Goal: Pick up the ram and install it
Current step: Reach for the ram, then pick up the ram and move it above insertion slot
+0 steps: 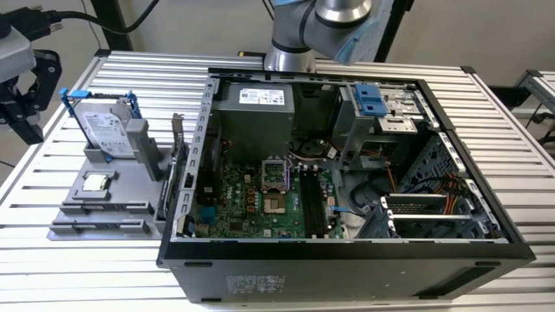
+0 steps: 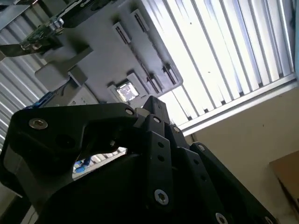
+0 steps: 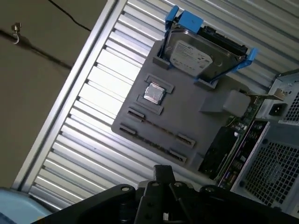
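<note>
Ram: you cannot place it with certainty. The black slots (image 1: pixel 312 201) on the motherboard (image 1: pixel 251 205) are too small in the exterior view to tell whether a stick sits in one. The long grooves (image 3: pixel 156 130) of the grey holder (image 1: pixel 126 192) each show a thin dark strip in both wrist views.

Axis: you cannot read it for the stick itself. The slots run from the near wall of the computer case (image 1: pixel 347 260) toward its far wall in the exterior view. The holder's grooves run crosswise to that, along the holder's near edge.

Gripper (image 3: pixel 163 175): the fingertips look drawn together at one apex in both wrist views, with nothing clamped between them. In the exterior view it hangs outside the case at the exterior view's left, near the hard drive (image 1: pixel 108 130). The first wrist view looks down on the holder, the processor chip (image 3: pixel 153 93) and the expansion card (image 3: pixel 233 135).

Progress (judgement): no stick is in hand. Log both pick and seating as unverified; these pictures confirm neither.
</note>
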`<state>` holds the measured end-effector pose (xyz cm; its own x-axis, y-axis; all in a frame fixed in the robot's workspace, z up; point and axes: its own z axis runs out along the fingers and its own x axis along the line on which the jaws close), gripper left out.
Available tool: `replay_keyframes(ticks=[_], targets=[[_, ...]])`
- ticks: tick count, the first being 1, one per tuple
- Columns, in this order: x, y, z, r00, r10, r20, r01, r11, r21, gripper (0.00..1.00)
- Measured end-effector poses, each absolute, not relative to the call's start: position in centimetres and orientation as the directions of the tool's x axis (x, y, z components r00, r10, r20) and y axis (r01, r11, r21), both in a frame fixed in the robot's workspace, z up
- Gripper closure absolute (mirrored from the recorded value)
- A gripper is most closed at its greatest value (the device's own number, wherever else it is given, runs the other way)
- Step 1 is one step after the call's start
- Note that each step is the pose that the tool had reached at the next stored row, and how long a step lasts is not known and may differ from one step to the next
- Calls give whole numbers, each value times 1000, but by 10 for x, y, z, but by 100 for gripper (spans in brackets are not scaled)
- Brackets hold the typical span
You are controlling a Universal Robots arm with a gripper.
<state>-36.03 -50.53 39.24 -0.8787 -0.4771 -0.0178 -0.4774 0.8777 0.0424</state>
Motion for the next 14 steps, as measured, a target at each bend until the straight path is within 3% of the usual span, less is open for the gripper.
replay_keyframes(ticks=[14], targets=[[-360, -505, 392, -730, -683, -18, -683, 729, 42, 100]])
